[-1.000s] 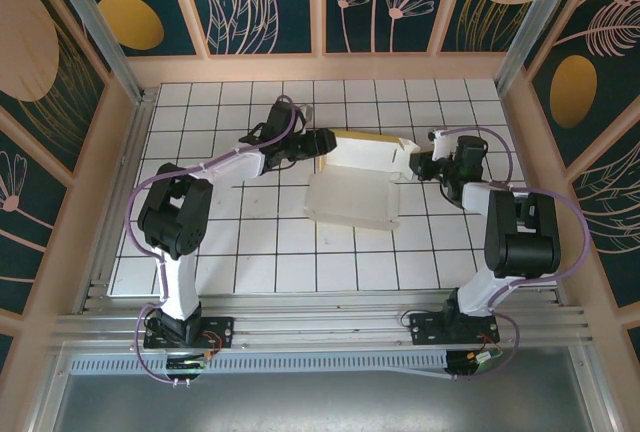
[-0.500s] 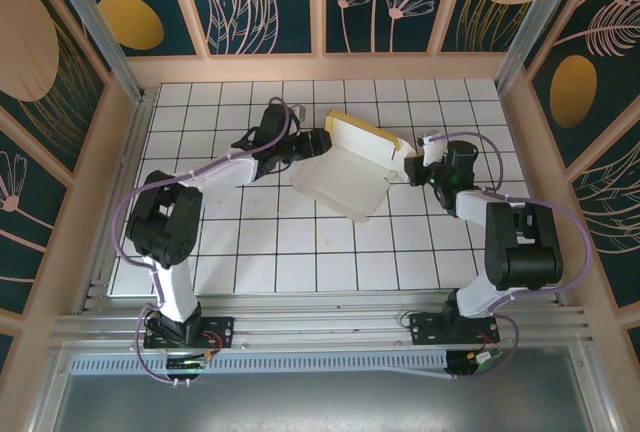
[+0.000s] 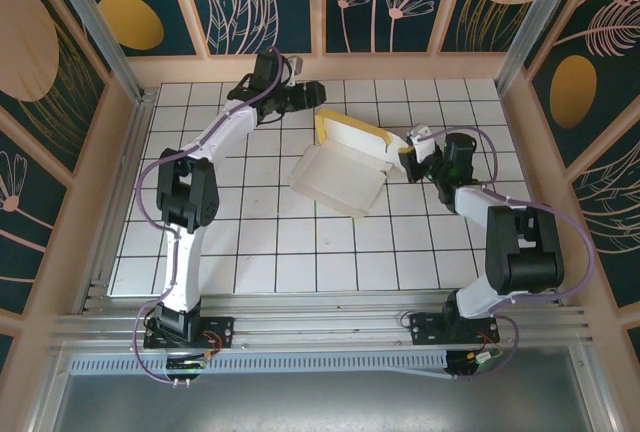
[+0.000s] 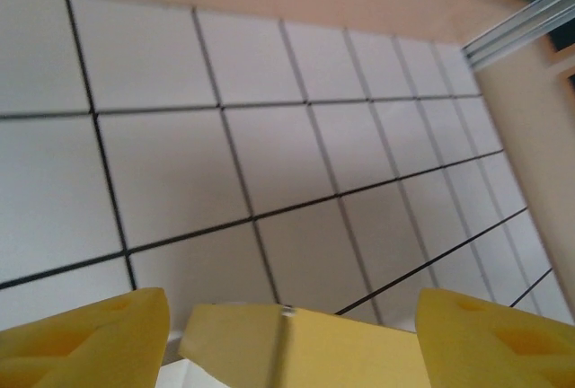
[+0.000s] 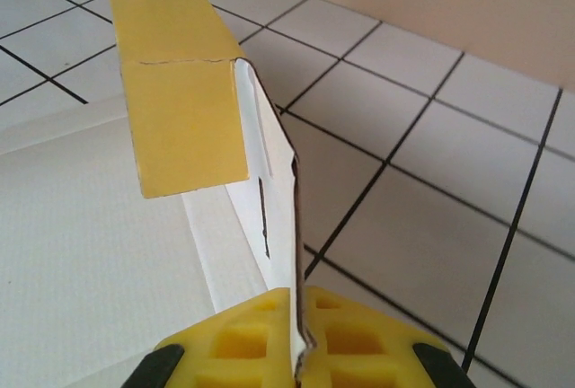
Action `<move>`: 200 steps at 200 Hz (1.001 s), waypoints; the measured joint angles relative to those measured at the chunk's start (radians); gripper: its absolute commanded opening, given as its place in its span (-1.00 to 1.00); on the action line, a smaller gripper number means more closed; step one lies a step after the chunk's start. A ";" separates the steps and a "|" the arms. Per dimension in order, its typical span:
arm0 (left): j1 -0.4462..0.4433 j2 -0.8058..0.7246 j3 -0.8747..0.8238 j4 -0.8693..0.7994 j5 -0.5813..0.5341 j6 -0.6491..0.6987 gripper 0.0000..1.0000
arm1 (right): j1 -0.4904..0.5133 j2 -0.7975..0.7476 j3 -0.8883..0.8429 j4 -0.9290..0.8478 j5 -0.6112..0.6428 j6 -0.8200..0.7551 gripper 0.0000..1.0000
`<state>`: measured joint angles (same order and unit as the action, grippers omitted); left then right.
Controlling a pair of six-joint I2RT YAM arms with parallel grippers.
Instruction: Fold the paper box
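Note:
The paper box lies half folded mid-table, its pale white inside facing up and a yellow wall raised along its far side. My right gripper is shut on the thin white flap at the box's right end. In the right wrist view the yellow fingertips pinch that flap edge, beside the yellow panel. My left gripper hangs open just beyond the box's far left corner. In the left wrist view its pads stand wide apart, with a yellow box edge low between them, untouched.
The white gridded table is ringed by a pale wooden rim with patterned walls behind it. The left arm stretches long toward the back rim. Bare tiles lie in front of the box and to both sides.
The left arm has let go of the box and swung back toward the far rim, open. The right gripper has closed on the right flap, and the box has turned and shifted slightly left.

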<state>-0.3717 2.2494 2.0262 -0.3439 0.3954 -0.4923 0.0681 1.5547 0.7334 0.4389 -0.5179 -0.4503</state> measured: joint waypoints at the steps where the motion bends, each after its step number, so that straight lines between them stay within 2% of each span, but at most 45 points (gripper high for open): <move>1: 0.001 0.003 0.002 -0.003 0.002 0.000 0.46 | 0.000 0.001 0.002 -0.001 0.000 -0.002 -0.90; 36: 0.017 0.092 0.045 -0.079 0.054 0.017 0.29 | 0.015 0.045 0.046 -0.026 -0.006 -0.051 -0.90; 74: 0.016 0.095 0.027 -0.042 0.105 0.004 0.03 | 0.017 0.077 0.055 -0.031 -0.003 -0.059 -0.90; 147: 0.025 0.043 -0.136 0.144 0.201 -0.097 -0.07 | 0.024 0.109 0.073 -0.020 0.054 -0.025 -0.90; 200: 0.025 -0.035 -0.317 0.313 0.219 -0.233 -0.12 | 0.089 0.134 0.104 -0.022 0.200 0.172 -0.86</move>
<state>-0.3470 2.2147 1.7088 -0.0311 0.6144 -0.7250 0.1570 1.6882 0.8371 0.4168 -0.3180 -0.2787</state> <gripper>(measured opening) 0.442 0.066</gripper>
